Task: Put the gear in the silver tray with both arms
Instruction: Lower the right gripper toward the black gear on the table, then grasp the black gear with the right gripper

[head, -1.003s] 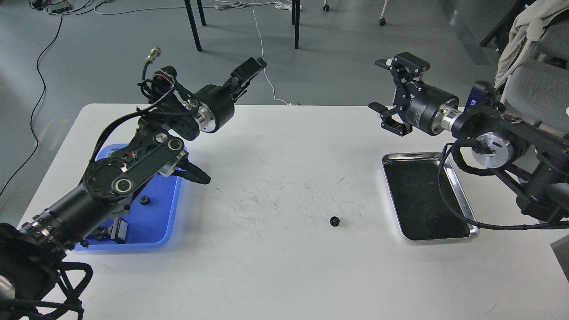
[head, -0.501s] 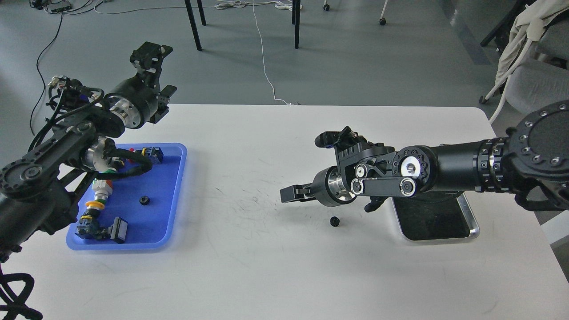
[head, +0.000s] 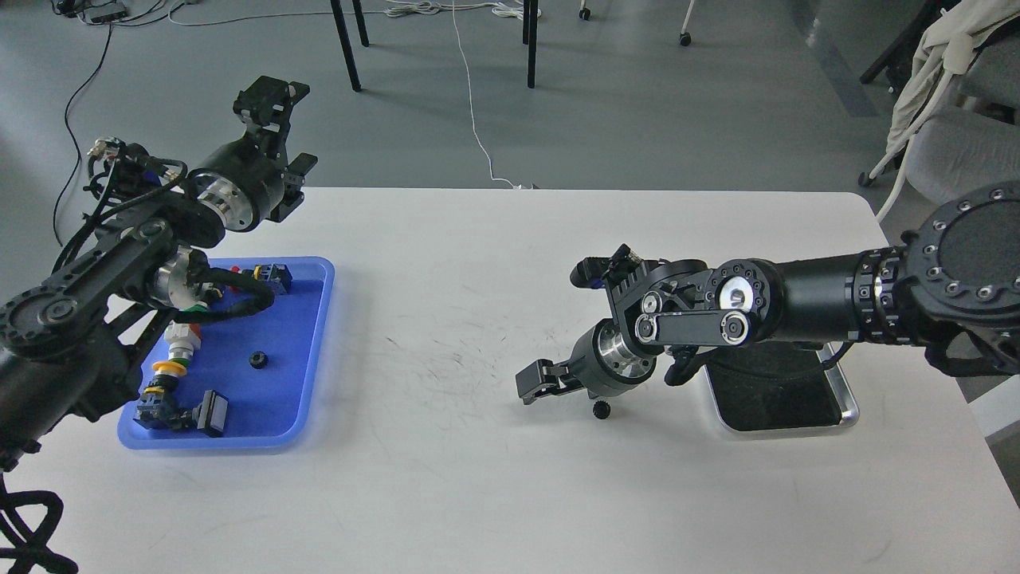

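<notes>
A small black gear lies on the white table, left of the silver tray. My right arm reaches left across the tray and hides the back part of it. My right gripper hangs low over the table, just left of and behind the gear. The gear lies under the wrist, not between the fingers. The fingers are seen side-on and I cannot tell them apart. My left gripper is open and empty, raised beyond the table's far left edge.
A blue plastic tray at the left holds a second small black gear and several switch parts. Chair legs and cables are on the floor behind the table. A grey chair with cloth stands at the far right.
My right gripper has dropped lower towards the table beside the gear. The gear has shifted slightly towards the front edge. Earlier, my left arm swung back left off the blue tray.
</notes>
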Robot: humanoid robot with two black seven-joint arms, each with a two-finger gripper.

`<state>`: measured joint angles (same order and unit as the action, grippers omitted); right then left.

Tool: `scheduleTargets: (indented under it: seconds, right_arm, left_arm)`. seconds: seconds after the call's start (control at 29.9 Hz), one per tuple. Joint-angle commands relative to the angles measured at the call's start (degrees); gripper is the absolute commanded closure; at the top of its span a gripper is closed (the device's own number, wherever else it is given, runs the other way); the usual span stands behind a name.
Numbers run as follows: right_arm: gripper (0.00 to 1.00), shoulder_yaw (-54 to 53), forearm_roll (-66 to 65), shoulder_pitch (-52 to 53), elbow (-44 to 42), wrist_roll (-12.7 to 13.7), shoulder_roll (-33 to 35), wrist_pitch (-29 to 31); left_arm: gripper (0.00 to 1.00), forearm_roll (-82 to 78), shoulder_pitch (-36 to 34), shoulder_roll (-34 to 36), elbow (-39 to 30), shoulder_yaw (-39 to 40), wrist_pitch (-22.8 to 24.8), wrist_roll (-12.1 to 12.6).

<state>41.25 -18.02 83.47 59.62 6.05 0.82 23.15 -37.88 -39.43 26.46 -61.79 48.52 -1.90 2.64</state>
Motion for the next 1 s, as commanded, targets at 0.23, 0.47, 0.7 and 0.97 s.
scheduleTargets:
  seconds: [0.23, 0.47, 0.7, 0.97]
  right_arm:
    - [0.02, 4.0, -2.9, 4.6, 1.3, 0.0, 1.4, 4.7]
    - [0.02, 6.0, -3.6, 6.9, 5.7, 0.0, 3.1, 4.8]
    - [0.04, 6.9, -3.5, 6.8, 6.6, 0.0, 3.0, 4.8]
    - [0.1, 7.5, -3.6, 6.7, 6.6, -0.1, 1.5, 4.8]
  left_arm:
    - [0.02, 0.0, 0.0, -0.4, 0.0, -0.1, 0.0, 0.0]
    - [0.02, 0.0, -0.1, -0.3, 0.0, 0.0, -0.1, 0.0]
    - [0.02, 0.0, -0.2, -0.3, 0.0, 0.1, -0.1, 0.0]
    - [0.02, 0.0, -0.2, -0.3, 0.0, 0.1, -0.1, 0.0]
